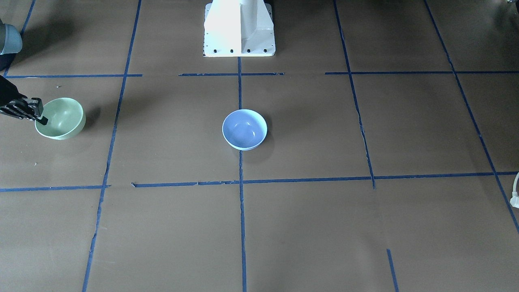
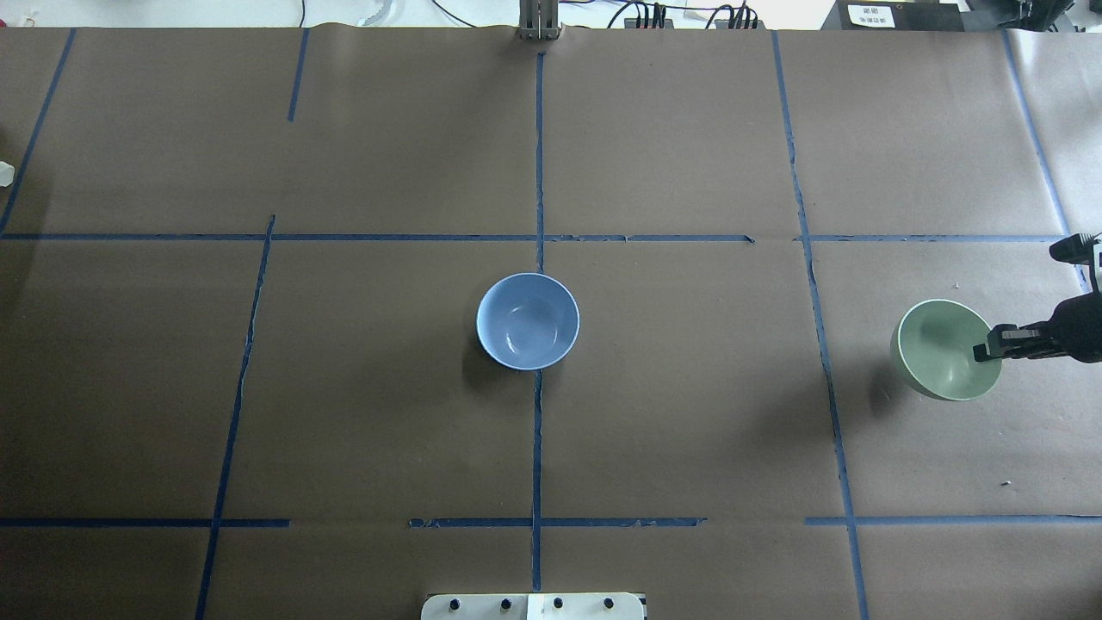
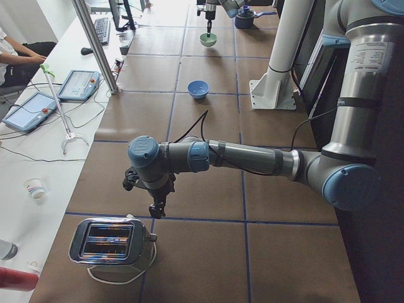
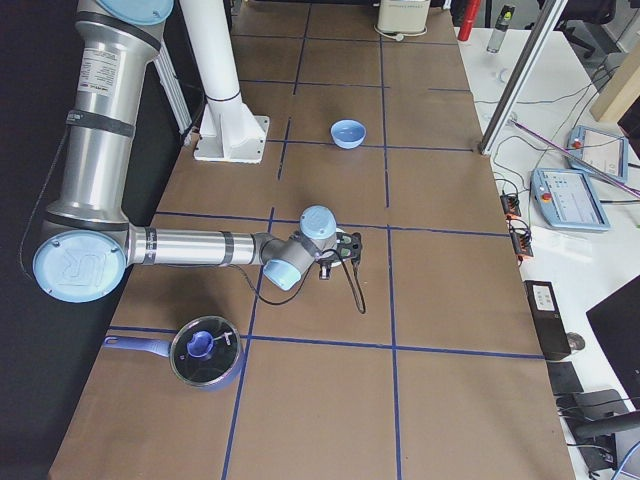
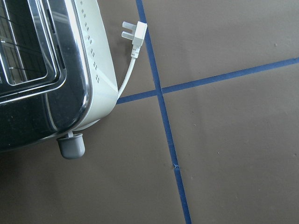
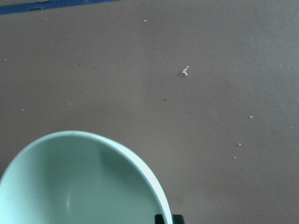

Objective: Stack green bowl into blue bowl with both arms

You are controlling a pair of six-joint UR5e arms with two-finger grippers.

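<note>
The mint-green bowl [image 1: 61, 118] is at the table's end on my right side, tilted, with its shadow offset beside it. My right gripper [image 1: 39, 117] is shut on its rim; in the overhead view the gripper [image 2: 987, 351] pinches the bowl's [image 2: 943, 349] outer edge. The right wrist view shows the bowl [image 6: 79, 182] at the bottom left. The periwinkle-blue bowl [image 1: 244, 129] stands upright and empty at the table's middle [image 2: 527, 320]. My left gripper [image 3: 154, 208] hangs beside a toaster at the other end; I cannot tell whether it is open or shut.
A chrome toaster [image 3: 110, 243] with a white cord and plug [image 5: 135, 35] stands at the left end. A blue lidded pot [image 4: 205, 352] sits at the right end. The white pedestal base [image 1: 239, 28] is behind the blue bowl. Blue tape lines cross the brown table.
</note>
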